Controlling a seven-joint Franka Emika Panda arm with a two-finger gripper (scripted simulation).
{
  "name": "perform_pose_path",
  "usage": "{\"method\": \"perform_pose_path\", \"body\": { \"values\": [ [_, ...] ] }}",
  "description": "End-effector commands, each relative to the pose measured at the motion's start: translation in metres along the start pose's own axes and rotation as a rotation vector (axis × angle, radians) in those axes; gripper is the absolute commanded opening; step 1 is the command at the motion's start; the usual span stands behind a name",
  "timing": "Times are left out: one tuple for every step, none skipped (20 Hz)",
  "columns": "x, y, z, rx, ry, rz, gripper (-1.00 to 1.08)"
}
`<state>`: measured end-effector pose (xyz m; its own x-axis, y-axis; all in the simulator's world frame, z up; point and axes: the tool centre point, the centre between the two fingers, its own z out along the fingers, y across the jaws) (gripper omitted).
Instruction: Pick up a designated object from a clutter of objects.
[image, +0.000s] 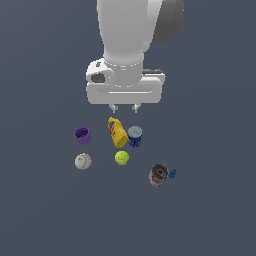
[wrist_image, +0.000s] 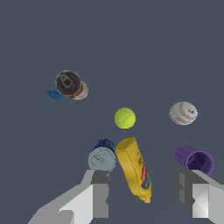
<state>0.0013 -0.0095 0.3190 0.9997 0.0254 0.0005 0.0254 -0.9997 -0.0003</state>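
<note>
In the exterior view the hand (image: 124, 108) hangs in the upper middle of the frame, its 2 fingertips spread apart and holding nothing. The purple cup (image: 82, 135) sits lower and toward the left of the frame, apart from the hand, upright with its dark hollow showing. In the wrist view the cup (wrist_image: 195, 159) lies just beside one finger (wrist_image: 192, 197), outside the gap between the 2 fingers.

Directly under the hand in the exterior view lies the yellow bottle (image: 117, 132), tilted, with the blue-white can (image: 134, 136) touching or just beside it on the exterior view's right. The tennis ball (image: 121, 158) rests near the frame's centre, the baseball (image: 83, 161) below the cup. The brown-topped can (image: 158, 174) lies toward the lower right, with a tiny blue piece (image: 172, 173) just beside it.

The table (image: 45, 210) is a plain, flat, dark grey-blue surface filling both frames; no walls or edges are visible.
</note>
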Motion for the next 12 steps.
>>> {"method": "perform_pose_path", "body": {
  "values": [
    [0.000, 0.005, 0.005, -0.007, -0.004, -0.006, 0.28],
    [-0.001, 0.008, 0.008, -0.012, -0.006, -0.010, 0.28],
    [-0.001, 0.012, 0.012, -0.018, -0.009, -0.015, 0.28],
    [-0.002, 0.016, 0.016, -0.025, -0.012, -0.021, 0.28],
    [-0.003, 0.021, 0.021, -0.033, -0.016, -0.029, 0.28],
    [-0.004, 0.027, 0.027, -0.042, -0.021, -0.038, 0.28],
    [-0.005, 0.034, 0.034, -0.052, -0.027, -0.048, 0.28],
    [-0.007, 0.041, 0.041, -0.063, -0.033, -0.059, 0.28],
    [-0.009, 0.048, 0.049, -0.074, -0.041, -0.072, 0.28],
    [-0.012, 0.057, 0.058, -0.086, -0.049, -0.087, 0.28],
    [-0.014, 0.065, 0.067, -0.098, -0.058, -0.104, 0.28],
    [-0.018, 0.075, 0.077, -0.111, -0.069, -0.122, 0.28]
  ]
}}
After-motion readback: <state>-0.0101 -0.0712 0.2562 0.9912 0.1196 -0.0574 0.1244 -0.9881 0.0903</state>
